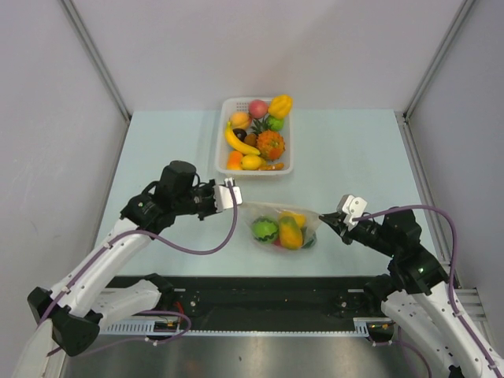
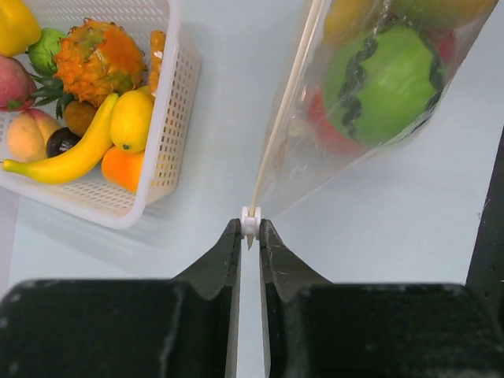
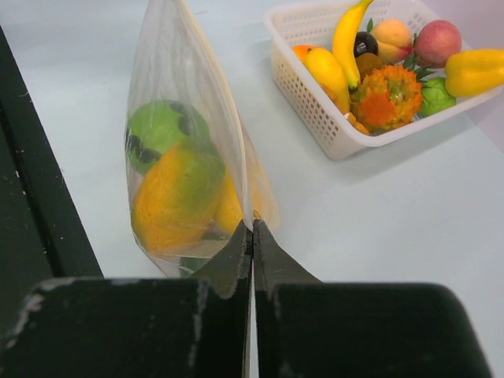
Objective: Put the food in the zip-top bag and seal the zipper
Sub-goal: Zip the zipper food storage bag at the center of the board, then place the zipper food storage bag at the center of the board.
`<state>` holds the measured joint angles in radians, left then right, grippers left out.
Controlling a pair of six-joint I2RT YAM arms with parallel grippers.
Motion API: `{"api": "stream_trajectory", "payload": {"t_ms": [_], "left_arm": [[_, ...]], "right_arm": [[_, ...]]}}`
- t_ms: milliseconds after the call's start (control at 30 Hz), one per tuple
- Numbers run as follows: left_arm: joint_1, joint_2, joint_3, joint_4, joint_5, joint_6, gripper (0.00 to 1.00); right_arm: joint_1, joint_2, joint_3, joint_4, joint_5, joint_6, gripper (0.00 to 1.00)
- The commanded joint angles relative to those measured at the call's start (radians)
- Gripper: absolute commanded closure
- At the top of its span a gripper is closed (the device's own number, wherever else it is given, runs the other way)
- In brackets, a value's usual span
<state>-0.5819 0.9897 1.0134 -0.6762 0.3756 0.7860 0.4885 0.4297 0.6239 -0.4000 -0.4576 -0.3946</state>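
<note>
Zip-top bag with food, near the basket: I see left gripper pinching its zipper, right gripper clamping its other edge.

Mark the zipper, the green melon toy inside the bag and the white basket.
zipper [image 2: 284,110], left wrist view, middle of the pale strip.
green melon toy [image 2: 382,87], left wrist view, its striped face.
white basket [image 2: 177,118], left wrist view, slotted side wall.

Stretching the zip-top bag between left gripper and right gripper, apparently pinched at both ends; holding food inside, near a fruit-filled white basket
</note>
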Motion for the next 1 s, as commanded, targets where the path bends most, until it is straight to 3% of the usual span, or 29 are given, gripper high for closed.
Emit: {"api": "stream_trajectory", "payload": {"t_ms": [0, 33, 133, 167, 200, 267, 467, 633, 800, 900, 967], "left_arm": [[0.025, -0.036, -0.024, -0.025, -0.050, 0.010, 0.86], [0.025, -0.036, -0.021, -0.023, -0.044, 0.007, 0.85], [0.024, -0.036, 0.019, -0.019, 0.029, -0.025, 0.57], [0.022, -0.031, 0.055, -0.010, 0.073, -0.065, 0.40], [0.004, -0.019, 0.076, -0.002, 0.083, -0.086, 0.34], [-0.038, 0.004, 0.135, 0.015, 0.057, -0.103, 0.24], [-0.206, 0.144, 0.252, -0.013, 0.019, -0.132, 0.10], [-0.289, 0.205, 0.240, 0.065, -0.013, -0.128, 0.03], [-0.303, 0.334, 0.275, 0.067, -0.020, -0.094, 0.07], [-0.306, 0.377, 0.295, 0.040, 0.009, -0.083, 0.22], [-0.317, 0.391, 0.315, 0.006, 0.035, -0.071, 0.42]], "right_arm": [[-0.008, 0.001, 0.042, 0.009, 0.010, -0.023, 1.00], [-0.008, 0.003, 0.042, 0.007, -0.004, -0.023, 1.00], [-0.008, 0.015, 0.043, 0.004, -0.039, -0.023, 1.00], [-0.008, 0.026, 0.045, 0.003, -0.049, -0.023, 1.00], [-0.007, 0.030, 0.045, 0.004, -0.056, -0.023, 1.00], [-0.008, 0.040, 0.043, 0.010, -0.058, -0.020, 1.00], [-0.005, 0.055, 0.046, 0.027, -0.069, -0.006, 1.00], [-0.007, 0.047, 0.051, 0.027, -0.070, -0.001, 1.00], [-0.007, 0.038, 0.060, 0.015, -0.067, 0.011, 1.00], [-0.007, 0.027, 0.071, 0.003, -0.072, 0.022, 1.00], [-0.007, 0.024, 0.076, -0.006, -0.072, 0.028, 1.00]]}}
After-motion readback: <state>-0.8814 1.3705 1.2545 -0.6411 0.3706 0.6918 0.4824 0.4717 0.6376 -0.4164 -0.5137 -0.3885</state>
